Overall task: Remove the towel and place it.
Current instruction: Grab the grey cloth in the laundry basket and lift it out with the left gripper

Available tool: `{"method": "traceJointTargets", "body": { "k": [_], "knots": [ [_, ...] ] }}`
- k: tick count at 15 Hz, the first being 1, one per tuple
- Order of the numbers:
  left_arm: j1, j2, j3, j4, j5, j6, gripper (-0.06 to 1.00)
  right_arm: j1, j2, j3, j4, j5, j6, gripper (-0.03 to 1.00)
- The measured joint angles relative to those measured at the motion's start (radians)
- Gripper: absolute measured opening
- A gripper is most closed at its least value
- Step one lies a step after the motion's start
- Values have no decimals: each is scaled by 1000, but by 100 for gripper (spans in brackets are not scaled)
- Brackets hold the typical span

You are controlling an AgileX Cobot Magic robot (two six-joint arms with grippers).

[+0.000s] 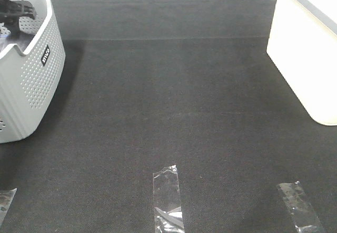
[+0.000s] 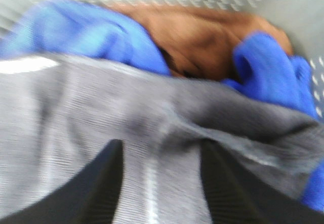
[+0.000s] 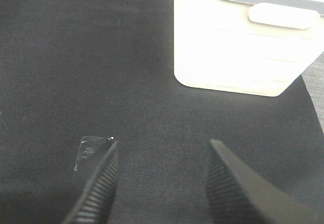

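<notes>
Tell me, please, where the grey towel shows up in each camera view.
Exterior high: partly visible inside the perforated basket at the left edge.
Left wrist: the towel spreads across the foreground at the left gripper, with the blue cloth beyond.
Right wrist: not in it.
Shared landmark: the basket's perforated wall, in exterior high and left wrist.

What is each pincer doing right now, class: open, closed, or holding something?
Left pincer: open, astride the large grey-lavender terry towel, not clamped.
Right pincer: open, empty, above the black fabric mat.
</notes>
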Motion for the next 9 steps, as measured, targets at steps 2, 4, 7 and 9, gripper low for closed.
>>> {"method": "traceJointTargets", "body": {
  "k": [2, 4, 7, 9],
  "knots": [
    [0, 3, 0, 10, -36, -13, 51, 0, 0, 0, 0, 0, 0, 50],
    [0, 24, 0, -38, -85, -13, 51, 0, 0, 0, 0, 0, 0, 50],
    [0, 44, 0, -49, -108, -13, 51, 0, 0, 0, 0, 0, 0, 50],
    [0, 60, 0, -69, -132, -13, 51, 0, 0, 3, 0, 0, 0, 50]
  ]
}}
